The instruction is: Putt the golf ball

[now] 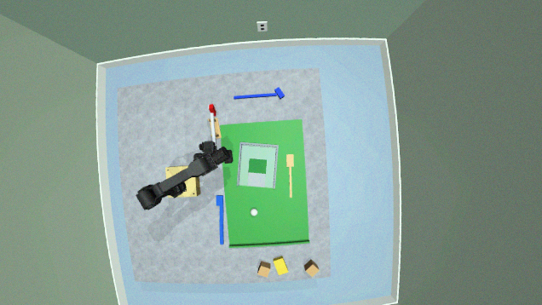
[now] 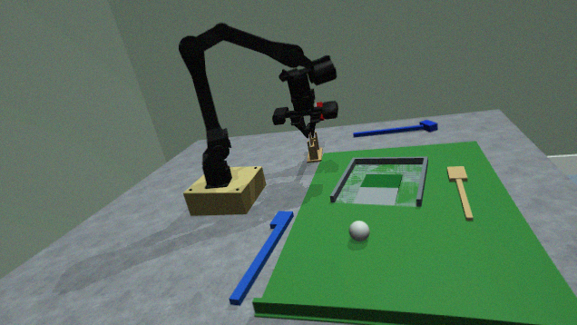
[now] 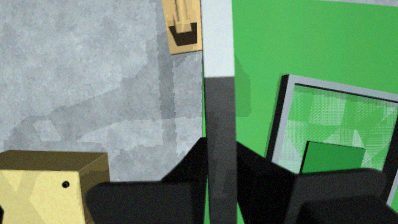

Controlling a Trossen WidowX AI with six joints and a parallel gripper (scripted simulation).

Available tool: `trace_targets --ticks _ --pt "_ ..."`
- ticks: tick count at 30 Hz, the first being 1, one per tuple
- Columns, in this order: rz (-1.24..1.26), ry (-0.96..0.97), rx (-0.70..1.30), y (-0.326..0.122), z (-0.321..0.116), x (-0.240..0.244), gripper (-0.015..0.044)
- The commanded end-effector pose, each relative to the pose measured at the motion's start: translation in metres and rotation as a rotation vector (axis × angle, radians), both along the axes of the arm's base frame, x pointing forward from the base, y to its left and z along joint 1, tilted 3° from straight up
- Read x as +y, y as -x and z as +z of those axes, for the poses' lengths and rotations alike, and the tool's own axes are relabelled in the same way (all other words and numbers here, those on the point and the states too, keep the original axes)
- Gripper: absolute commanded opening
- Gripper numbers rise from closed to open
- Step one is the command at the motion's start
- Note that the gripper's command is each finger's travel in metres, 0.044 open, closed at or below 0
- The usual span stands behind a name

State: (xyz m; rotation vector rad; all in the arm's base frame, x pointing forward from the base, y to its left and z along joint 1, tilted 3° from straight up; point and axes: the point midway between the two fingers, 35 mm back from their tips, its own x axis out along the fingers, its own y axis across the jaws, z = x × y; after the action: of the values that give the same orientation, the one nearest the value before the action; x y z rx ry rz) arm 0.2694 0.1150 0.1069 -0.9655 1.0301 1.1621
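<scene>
The red putter has a red head point(image 1: 212, 109) point(image 2: 320, 104), a white shaft point(image 1: 213, 128) point(image 3: 218, 40) and a dark grip point(image 3: 220, 107). My gripper point(image 2: 310, 135) point(image 3: 214, 142) is shut on the dark grip and holds the putter above the table, beside the mat's left edge. The head points to the far side. The white golf ball point(image 1: 254, 212) point(image 2: 359, 231) rests on the green mat point(image 1: 281, 227) point(image 2: 408, 272), on the near side of the grey-walled frame point(image 1: 276, 166) point(image 2: 423, 182) point(image 3: 280, 115). Inside the frame are a dark green square point(image 1: 257, 166) point(image 2: 382, 181) point(image 3: 332, 157) and a pale grey patch point(image 1: 256, 180) point(image 2: 377, 196).
A wooden stand point(image 1: 217, 129) point(image 2: 313, 151) point(image 3: 186, 50) is just below the shaft. Blue putters lie left of the mat point(image 1: 221, 226) point(image 2: 259, 263) and beyond it point(image 1: 256, 96) point(image 2: 390, 131). A wooden mallet point(image 1: 290, 160) point(image 2: 457, 173) lies right of the frame. Blocks point(image 1: 280, 266) sit at the near edge.
</scene>
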Motion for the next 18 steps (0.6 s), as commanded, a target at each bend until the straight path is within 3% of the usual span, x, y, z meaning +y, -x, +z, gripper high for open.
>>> trace_targets --ticks 1,18 --pt "-0.096 0.008 0.008 -0.007 0.001 -0.02 0.0" --pt "-0.501 0.023 0.05 -0.019 0.002 -0.108 0.0"
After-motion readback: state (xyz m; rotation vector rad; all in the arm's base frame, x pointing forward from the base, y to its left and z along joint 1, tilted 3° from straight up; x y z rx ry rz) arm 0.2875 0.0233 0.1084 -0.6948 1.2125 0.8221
